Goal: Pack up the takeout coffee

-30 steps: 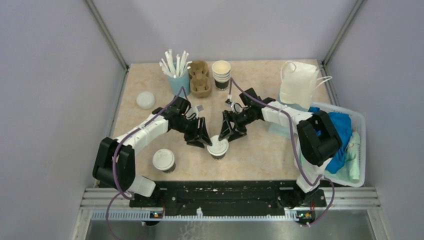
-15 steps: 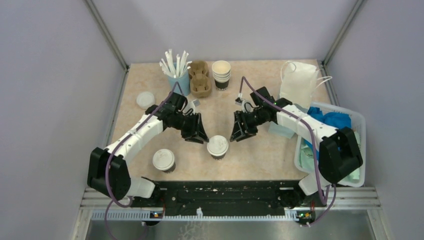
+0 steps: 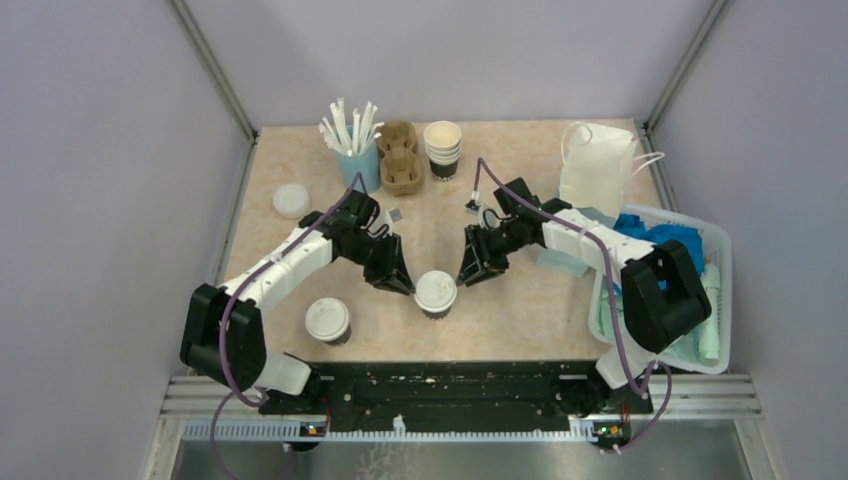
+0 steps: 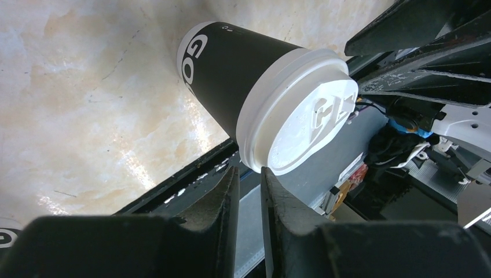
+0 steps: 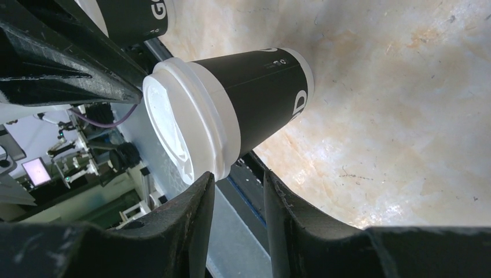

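Two lidded coffees nr the surface (image 3: 530, 300) near edge: centre cup (image 3: 436, 293), left cup (image 3: 327, 321). Left tool (image 3: 400, 283) & right tool (image 3: 470, 275) are close beside centre cup, jaws narrowed but slightly apart, empty; lid prob seated, carrier (image 3: 401, 158) next

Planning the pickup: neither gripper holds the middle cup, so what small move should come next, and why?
Probably spread the right gripper wider, then ease it around the middle cup: its jaws look narrower than the cup, which stands free.
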